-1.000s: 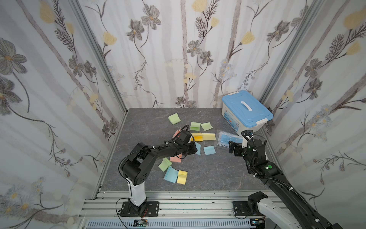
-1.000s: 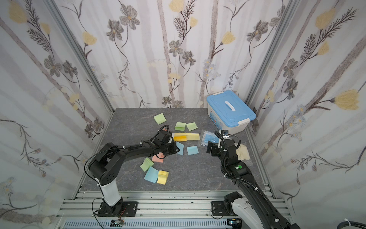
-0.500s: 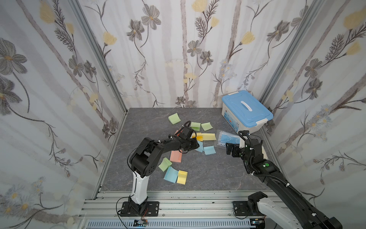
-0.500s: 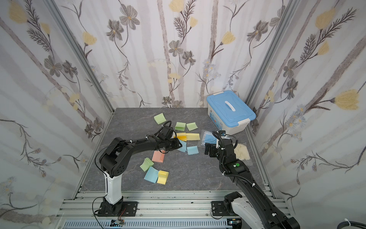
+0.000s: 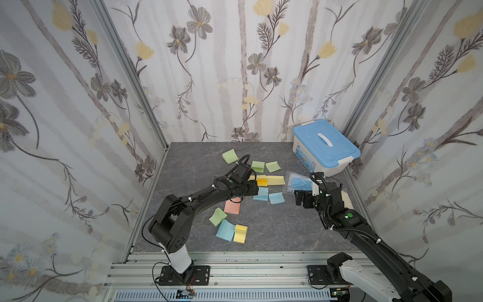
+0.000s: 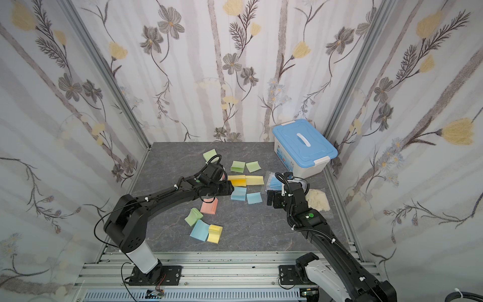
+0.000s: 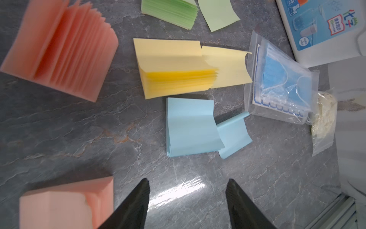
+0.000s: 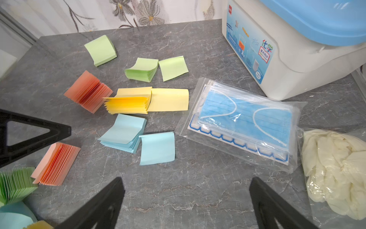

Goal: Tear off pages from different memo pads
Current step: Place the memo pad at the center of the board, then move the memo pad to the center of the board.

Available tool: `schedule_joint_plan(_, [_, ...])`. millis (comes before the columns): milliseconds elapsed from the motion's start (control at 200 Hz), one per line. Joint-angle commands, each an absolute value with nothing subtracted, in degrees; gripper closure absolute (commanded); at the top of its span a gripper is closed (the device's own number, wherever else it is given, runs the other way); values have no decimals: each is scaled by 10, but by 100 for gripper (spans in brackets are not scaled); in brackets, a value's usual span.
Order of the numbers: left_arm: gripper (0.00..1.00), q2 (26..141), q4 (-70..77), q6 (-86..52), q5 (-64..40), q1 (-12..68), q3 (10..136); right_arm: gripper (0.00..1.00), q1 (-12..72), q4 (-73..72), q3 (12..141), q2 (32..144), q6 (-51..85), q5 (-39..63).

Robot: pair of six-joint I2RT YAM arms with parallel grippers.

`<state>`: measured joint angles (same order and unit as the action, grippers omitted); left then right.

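Nine pads (image 5: 230, 156), three loose pages (image 5: 276, 198); left gripper (image 7: 187, 183), parted and empty, reaches toward 2 o'clock; right gripper (image 8: 187, 180), wide and empty, faces 9 o'clock.

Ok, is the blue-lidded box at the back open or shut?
Shut. In both top views the blue lid sits flush on the white box, with no gap at the rim.

Dark grey marbled surface (image 5: 274, 230) enclosed by floral-papered walls (image 5: 222, 78). A white box with a blue lid (image 5: 325, 149) stands in the far right corner. Near it lies a clear packet of blue face masks (image 8: 243, 123), with a clear bag of cream gloves (image 8: 334, 168) just beside it.
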<state>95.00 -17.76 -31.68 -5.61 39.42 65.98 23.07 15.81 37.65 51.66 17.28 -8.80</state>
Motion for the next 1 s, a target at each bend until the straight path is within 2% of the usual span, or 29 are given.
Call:
schedule_joint_plan(0, [36, 879, -215, -306, -4, 401, 602, 0, 266, 167, 381, 524, 164, -105])
schedule_joint_plan(95, [36, 801, -220, -319, -10, 404, 532, 0, 310, 170, 381, 538, 166, -106])
schedule_joint_plan(305, [41, 666, -275, -332, -47, 420, 435, 0, 401, 174, 385, 603, 185, -28])
schedule_joint_plan(525, [49, 585, -307, -377, -77, 452, 372, 0, 462, 178, 388, 672, 194, -4])
schedule_joint_plan(689, [61, 579, -287, -421, -85, 492, 337, 0, 465, 178, 384, 674, 200, -23])
schedule_joint_plan(879, [60, 609, -217, -476, -68, 548, 308, 0, 465, 180, 377, 649, 200, -42])
schedule_joint_plan(954, [50, 636, -199, -482, -48, 563, 307, 0, 465, 181, 372, 642, 201, -44])
schedule_joint_plan(994, [49, 654, -190, -480, -39, 564, 307, 0, 465, 181, 369, 640, 201, -46])
